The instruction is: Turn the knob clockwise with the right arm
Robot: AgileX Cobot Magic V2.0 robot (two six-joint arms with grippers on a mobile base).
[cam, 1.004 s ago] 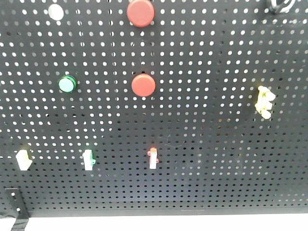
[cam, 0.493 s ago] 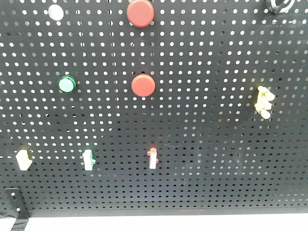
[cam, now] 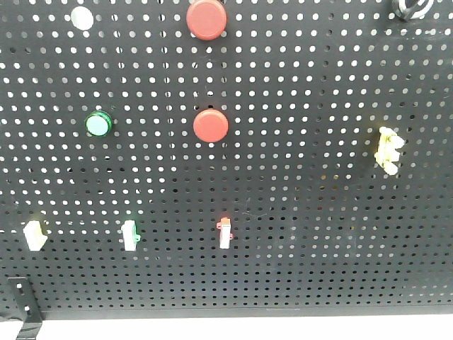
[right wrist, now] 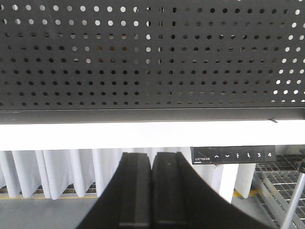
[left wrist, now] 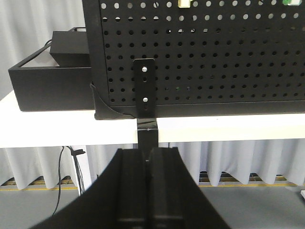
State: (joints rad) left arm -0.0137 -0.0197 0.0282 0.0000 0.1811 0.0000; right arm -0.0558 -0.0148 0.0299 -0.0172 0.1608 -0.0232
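Observation:
The knob (cam: 413, 8), a small silver ring with a dark centre, sits at the top right edge of the black pegboard (cam: 297, 269) in the front view, partly cut off by the frame. No gripper shows in that view. My right gripper (right wrist: 152, 157) is shut on nothing, low in front of the white table edge (right wrist: 95, 136), below the pegboard's bottom rail. My left gripper (left wrist: 148, 151) is also shut and empty, just below the board's black mounting bracket (left wrist: 144, 88). The knob is out of both wrist views.
On the pegboard are two red push-buttons (cam: 206, 18) (cam: 211, 125), a green button (cam: 98, 124), a white button (cam: 82, 17), a yellow clip switch (cam: 388, 150) and three small toggle switches (cam: 224, 232). A black box (left wrist: 47, 81) stands left of the board. A desk control panel (right wrist: 233, 155) hangs under the table.

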